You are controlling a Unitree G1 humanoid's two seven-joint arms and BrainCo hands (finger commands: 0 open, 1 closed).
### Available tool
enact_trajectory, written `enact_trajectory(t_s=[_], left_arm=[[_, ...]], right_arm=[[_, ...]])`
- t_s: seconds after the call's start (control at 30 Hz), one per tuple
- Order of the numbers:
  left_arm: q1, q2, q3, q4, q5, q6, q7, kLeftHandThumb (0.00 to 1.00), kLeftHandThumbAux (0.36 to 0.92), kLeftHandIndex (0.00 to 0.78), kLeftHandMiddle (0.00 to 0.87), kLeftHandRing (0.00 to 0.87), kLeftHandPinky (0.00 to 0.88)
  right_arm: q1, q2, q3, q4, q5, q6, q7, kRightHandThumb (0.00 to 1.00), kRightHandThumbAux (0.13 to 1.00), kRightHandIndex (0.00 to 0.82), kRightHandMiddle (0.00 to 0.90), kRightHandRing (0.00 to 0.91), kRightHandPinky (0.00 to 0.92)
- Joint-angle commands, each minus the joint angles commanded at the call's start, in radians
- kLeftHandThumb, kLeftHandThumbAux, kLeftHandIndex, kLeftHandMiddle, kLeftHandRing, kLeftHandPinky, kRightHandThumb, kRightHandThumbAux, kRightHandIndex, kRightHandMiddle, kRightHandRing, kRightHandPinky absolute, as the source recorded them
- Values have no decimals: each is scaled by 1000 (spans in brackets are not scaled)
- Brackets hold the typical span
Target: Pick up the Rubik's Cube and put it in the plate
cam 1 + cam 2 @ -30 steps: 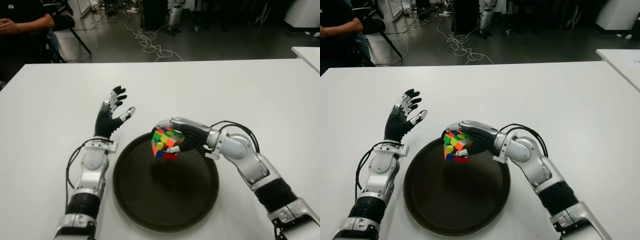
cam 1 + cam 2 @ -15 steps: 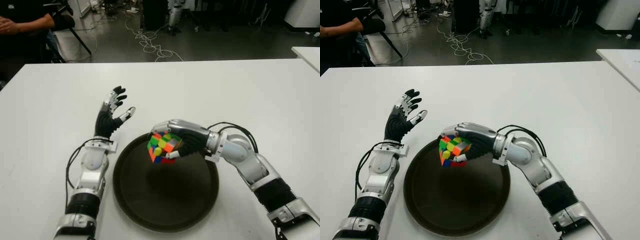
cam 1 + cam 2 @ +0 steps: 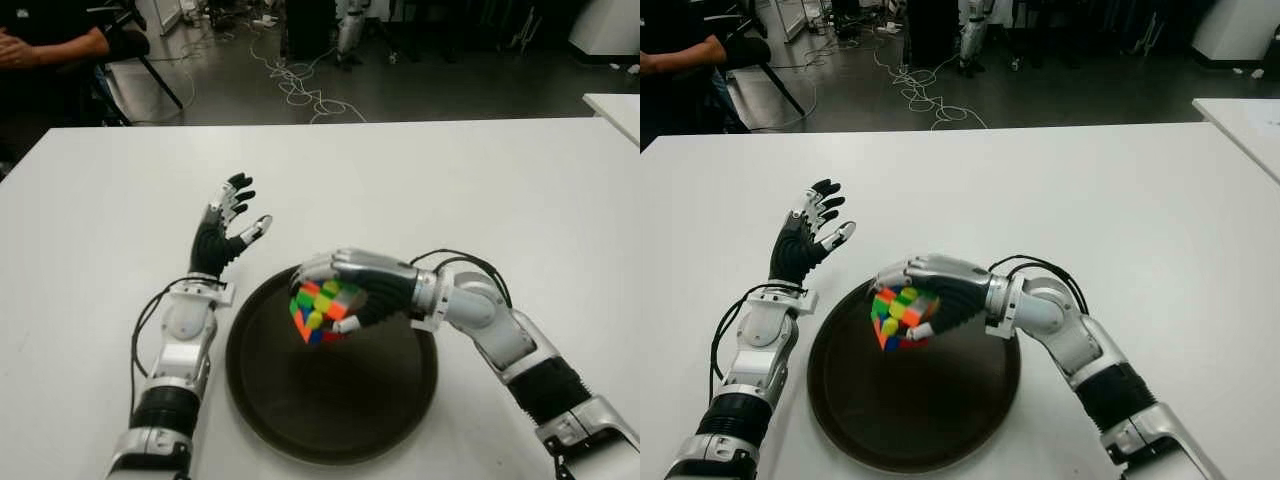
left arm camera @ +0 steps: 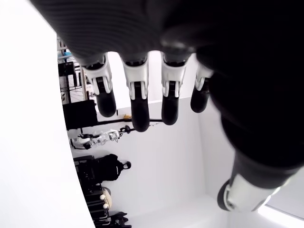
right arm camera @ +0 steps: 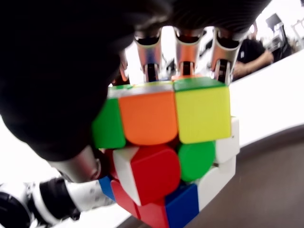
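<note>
In the left eye view, the right hand reaches in over the far left part of the dark round plate, its fingers curled over the top of the Rubik's Cube, which it holds tilted above the plate's inner surface; whether the cube touches the plate cannot be told here. The left hand shows just beside the plate's left rim, over the white tabletop, palm upright with fingers spread and nothing in them. At the far left corner beyond the tabletop sits a person, and cables trail over the floor. The right eye view gives the same layout, the cube held above the left half of the plate. In the left wrist view, the left hand's four fingers hang apart and straight, holding nothing. In the right wrist view, the right hand's fingers clamp the cube from above and the thumb presses its side, showing orange, yellow, green, red, blue and white squares, with the plate's dark rim just behind it.
</note>
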Motion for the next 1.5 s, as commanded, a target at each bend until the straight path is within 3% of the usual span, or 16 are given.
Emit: enact_trajectory(t_s=[0.23, 0.67, 0.97, 1.5], left_arm=[[-1, -2, 3, 4, 4, -2, 6, 31, 733, 84, 151, 134, 133], [2, -8, 9, -8, -23, 6, -20, 37, 752, 83, 151, 125, 114], [-2, -5, 14, 5, -31, -3, -40, 41, 760, 84, 148, 129, 124], [-7, -3, 20, 25, -48, -25, -66, 45, 759, 79, 137, 122, 126]], right_arm=[[-6, -11, 10, -17, 34, 27, 70, 3, 696, 10, 10, 6, 4], [-6, -10, 6, 5, 30, -5, 84, 0, 423, 0, 0, 0, 0], [-2, -14, -4, 2, 23, -5, 71, 0, 339, 0, 0, 0, 0], [-6, -21, -9, 2, 72, 17, 106, 0, 270, 0, 0, 0, 0]])
